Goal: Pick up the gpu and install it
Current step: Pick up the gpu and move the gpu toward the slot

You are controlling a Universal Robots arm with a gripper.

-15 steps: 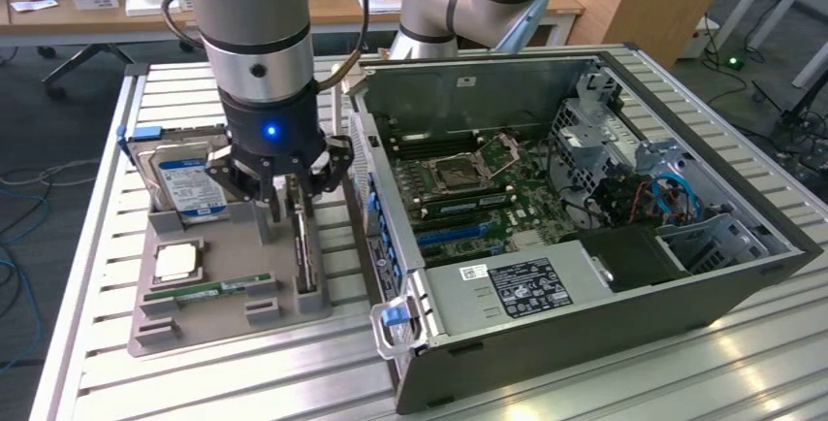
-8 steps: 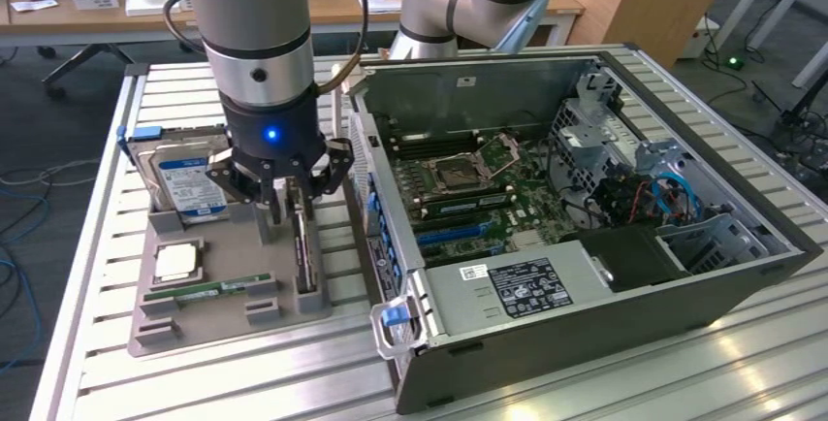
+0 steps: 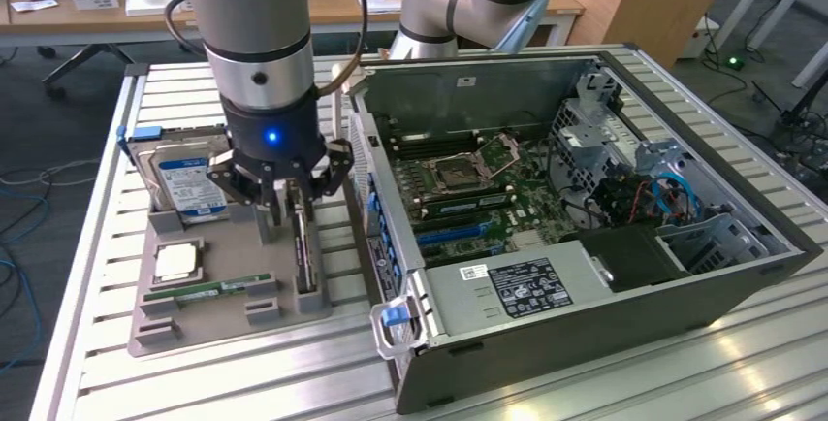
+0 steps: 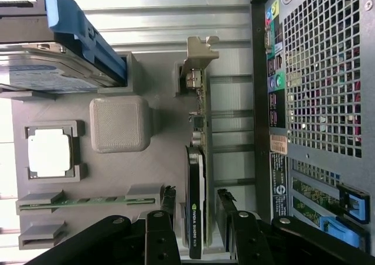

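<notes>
GPU (image 4: 195,206) upright on edge between spread fingers (image 4: 227,206) (slim gaps either side)

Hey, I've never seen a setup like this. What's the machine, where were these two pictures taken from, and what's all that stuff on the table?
The machine is a robot arm that ends in two jaws. One picture comes from a camera standing off to the side. The other comes from a camera on the arm's wrist, looking past the jaws. On the metal table sits a grey holder tray with a hard drive, a processor chip, a memory stick and the gpu, a graphics card standing on edge. Beside the tray lies an open computer case. The jaws are open, one on each side of the gpu, holding nothing.
</notes>
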